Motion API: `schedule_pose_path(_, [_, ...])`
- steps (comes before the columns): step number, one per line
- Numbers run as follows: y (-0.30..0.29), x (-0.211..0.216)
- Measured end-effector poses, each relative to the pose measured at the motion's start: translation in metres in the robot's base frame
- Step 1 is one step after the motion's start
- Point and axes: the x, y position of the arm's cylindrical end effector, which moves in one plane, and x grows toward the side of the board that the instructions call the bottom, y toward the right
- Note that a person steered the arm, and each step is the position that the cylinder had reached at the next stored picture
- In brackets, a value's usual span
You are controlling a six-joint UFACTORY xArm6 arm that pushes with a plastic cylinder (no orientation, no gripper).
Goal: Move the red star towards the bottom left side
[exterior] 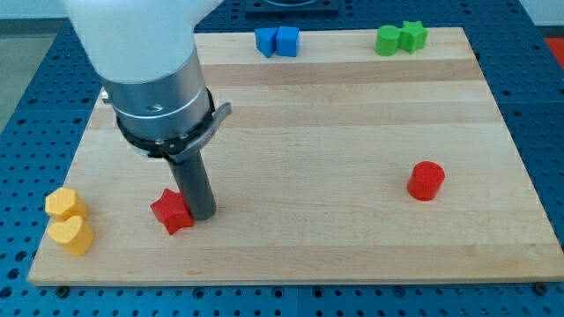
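sitting near the board's bottom left, the red star [172, 211] lies flat on the wood, a little in from the bottom edge. my tip [203, 215] stands just beside it on the view's right, touching or all but touching its right side; i cannot tell which. the tool is a plain rod with nothing to open or close, and it grips nothing. the rod rises straight up into a dark collar and a broad white arm body that covers the board's upper left.

to the view's left of the star, well apart from it, two yellow blocks sit at the left edge, one above the other and touching: the upper yellow block [65, 203] looks many-sided, the lower is a yellow heart [71, 235].

far to the view's right, a red cylinder [426, 180] stands alone.

along the top edge, two blue blocks [277, 41] sit side by side, touching, their shapes hard to make out. further right, a green block [387, 40] of rounded form touches a green star [412, 35].

the wooden board [335, 132] is the only thing that holds anything here; all eight blocks rest on it. it lies on a blue perforated table [26, 106].
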Motion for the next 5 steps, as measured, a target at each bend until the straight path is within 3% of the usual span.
schedule_pose_path(2, [-0.014,-0.036])
schedule_pose_path(5, [-0.049,-0.010])
